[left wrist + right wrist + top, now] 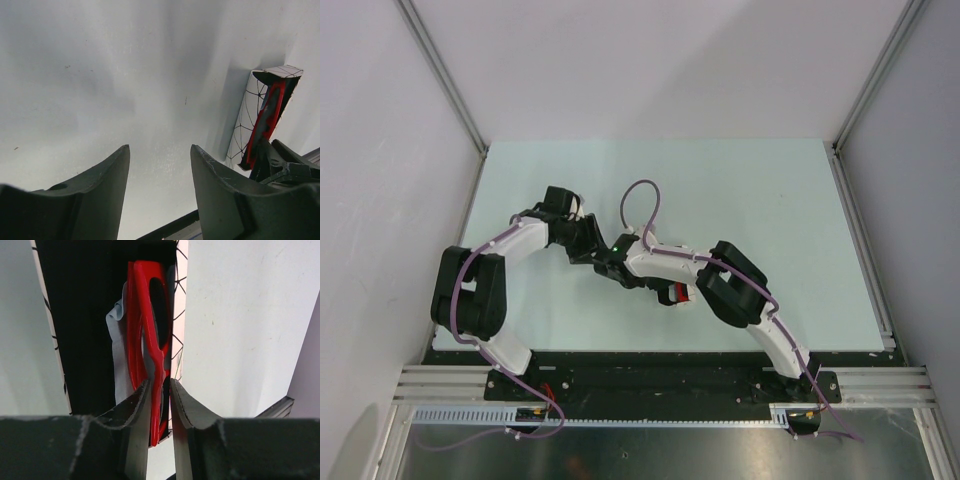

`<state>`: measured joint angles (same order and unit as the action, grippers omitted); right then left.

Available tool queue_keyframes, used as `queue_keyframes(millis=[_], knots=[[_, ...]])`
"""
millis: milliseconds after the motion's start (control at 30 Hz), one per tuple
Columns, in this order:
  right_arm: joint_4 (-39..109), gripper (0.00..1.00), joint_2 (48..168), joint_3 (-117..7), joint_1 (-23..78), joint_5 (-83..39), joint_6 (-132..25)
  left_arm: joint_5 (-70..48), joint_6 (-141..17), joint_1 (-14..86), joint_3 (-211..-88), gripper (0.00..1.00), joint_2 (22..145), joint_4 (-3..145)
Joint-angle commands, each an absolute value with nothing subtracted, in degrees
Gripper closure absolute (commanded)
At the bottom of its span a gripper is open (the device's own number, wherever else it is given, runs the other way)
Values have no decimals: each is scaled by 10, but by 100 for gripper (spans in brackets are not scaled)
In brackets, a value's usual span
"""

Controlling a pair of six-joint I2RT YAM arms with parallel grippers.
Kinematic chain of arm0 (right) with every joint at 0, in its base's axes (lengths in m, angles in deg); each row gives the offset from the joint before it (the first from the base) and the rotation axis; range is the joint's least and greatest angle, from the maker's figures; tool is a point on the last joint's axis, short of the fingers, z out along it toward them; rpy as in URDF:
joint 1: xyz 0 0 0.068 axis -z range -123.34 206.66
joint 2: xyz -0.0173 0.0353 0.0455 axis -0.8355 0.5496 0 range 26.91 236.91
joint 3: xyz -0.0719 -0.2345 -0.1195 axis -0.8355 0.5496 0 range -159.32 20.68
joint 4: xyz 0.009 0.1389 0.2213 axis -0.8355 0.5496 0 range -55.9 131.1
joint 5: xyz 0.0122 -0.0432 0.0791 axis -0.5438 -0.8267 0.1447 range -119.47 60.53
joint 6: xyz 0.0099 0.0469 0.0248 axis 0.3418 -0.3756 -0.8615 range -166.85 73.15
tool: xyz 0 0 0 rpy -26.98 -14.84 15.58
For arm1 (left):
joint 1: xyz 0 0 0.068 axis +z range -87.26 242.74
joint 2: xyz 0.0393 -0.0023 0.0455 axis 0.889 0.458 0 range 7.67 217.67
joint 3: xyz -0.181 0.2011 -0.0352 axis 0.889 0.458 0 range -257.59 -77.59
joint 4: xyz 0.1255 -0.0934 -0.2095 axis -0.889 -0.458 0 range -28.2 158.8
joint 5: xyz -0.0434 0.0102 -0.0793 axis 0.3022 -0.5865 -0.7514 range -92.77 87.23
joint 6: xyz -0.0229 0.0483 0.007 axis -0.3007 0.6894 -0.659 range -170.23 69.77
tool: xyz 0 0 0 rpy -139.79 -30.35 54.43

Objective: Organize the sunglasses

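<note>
One pair of sunglasses (pixel 140 325) stands edgewise inside one open case (pixel 85 315) (one cloth (pixel 116 355) alongside). Closing on the frame: right tool (pixel 160 385); left tool (pixel 160 150) gapes, empty.

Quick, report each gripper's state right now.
Left gripper: open, holding nothing.
Right gripper: closing on the sunglasses, at the open case.
</note>
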<state>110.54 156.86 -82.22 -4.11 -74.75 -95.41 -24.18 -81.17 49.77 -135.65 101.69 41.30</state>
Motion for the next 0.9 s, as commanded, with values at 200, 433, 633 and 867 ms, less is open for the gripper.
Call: queue_keyframes(millis=[200, 433, 633, 867], knots=[[1152, 79, 1536, -839, -46, -754, -946, -253, -801, 502, -1353, 43, 1016, 426], [1156, 88, 1550, -837, -45, -760, -957, -252, -800, 502, -1352, 43, 1015, 426], [1175, 100, 1561, -837, -42, -766, -976, -253, -800, 502, -1353, 43, 1015, 426], [1208, 100, 1589, -850, -50, -781, -1024, -254, -799, 502, -1353, 43, 1014, 426]])
